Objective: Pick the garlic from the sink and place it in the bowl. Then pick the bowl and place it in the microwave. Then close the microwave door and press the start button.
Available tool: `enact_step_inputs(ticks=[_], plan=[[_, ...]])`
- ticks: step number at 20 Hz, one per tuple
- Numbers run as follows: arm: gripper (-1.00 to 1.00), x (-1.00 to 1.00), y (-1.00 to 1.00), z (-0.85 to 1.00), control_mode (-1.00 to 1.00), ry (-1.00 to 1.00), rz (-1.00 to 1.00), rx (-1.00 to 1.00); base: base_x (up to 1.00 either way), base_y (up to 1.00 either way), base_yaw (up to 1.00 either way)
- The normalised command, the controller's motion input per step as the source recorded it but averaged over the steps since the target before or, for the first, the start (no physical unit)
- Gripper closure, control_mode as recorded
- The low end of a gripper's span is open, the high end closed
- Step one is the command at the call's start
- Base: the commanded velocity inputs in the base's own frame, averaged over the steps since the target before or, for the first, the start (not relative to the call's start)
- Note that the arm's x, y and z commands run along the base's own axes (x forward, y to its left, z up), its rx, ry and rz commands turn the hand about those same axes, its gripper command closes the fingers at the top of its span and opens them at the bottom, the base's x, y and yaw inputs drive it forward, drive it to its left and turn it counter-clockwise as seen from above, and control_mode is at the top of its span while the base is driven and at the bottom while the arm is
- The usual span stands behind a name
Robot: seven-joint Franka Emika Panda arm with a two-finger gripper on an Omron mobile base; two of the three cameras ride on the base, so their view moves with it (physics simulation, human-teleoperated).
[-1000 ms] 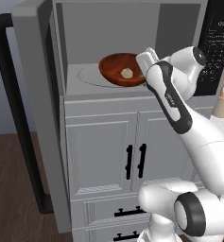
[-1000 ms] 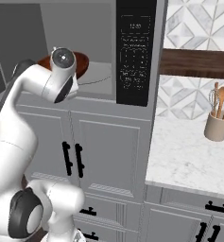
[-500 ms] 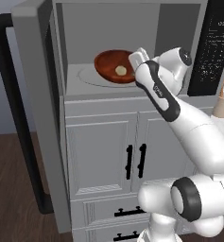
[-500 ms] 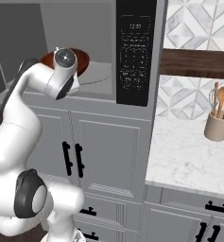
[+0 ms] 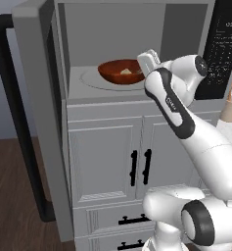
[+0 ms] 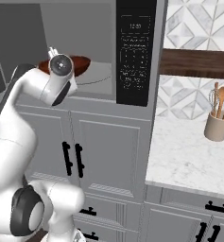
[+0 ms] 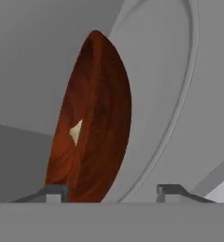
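Observation:
The reddish-brown bowl (image 5: 118, 73) rests on the white turntable (image 5: 93, 79) inside the microwave (image 5: 112, 29), and the pale garlic (image 5: 127, 72) lies in it. My gripper (image 5: 148, 60) hovers at the bowl's right rim, open. In the hand view the bowl (image 7: 97, 118) appears edge-on with the garlic (image 7: 75, 131) inside, and my gripper (image 7: 113, 193) has its fingertips (image 7: 54, 192) set wide apart at the bowl's near edge. The microwave door (image 5: 39, 122) stands swung open to the left, its black handle bar (image 5: 14, 122) outermost. The sink is out of view.
The black control panel (image 6: 134, 52) is right of the cavity. Grey cabinet doors (image 5: 137, 162) sit below the microwave. A marble counter (image 6: 189, 156) to the right carries a utensil holder (image 6: 218, 125). The open door blocks the room on the left.
The bowl has shifted slightly left on the turntable. My hand now sits a little lower at its right rim with the fingers spread.

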Motion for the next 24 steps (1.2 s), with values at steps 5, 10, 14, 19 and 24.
enact_step_inputs(ticks=[5, 10, 14, 19, 24], plan=[[-1.0, -0.54, 0.01, 0.03, -1.0, -0.31, 0.0, 0.0, 0.0, 0.0, 0.0], [-1.0, -0.68, 0.0, 0.0, -1.0, -0.16, 0.0, 0.0, 0.0, 0.0, 0.0], [-1.0, -0.08, 0.0, -0.25, -1.0, 0.03, 0.01, -0.16, 0.0, 0.0, 0.0], [-1.0, -0.34, -0.17, 0.3, -1.0, 0.0, -0.25, -0.21, 0.0, 0.0, 0.0], [-1.0, 0.0, -0.32, 0.09, -1.0, 0.08, -0.4, -0.25, 0.0, 0.0, 0.0]])
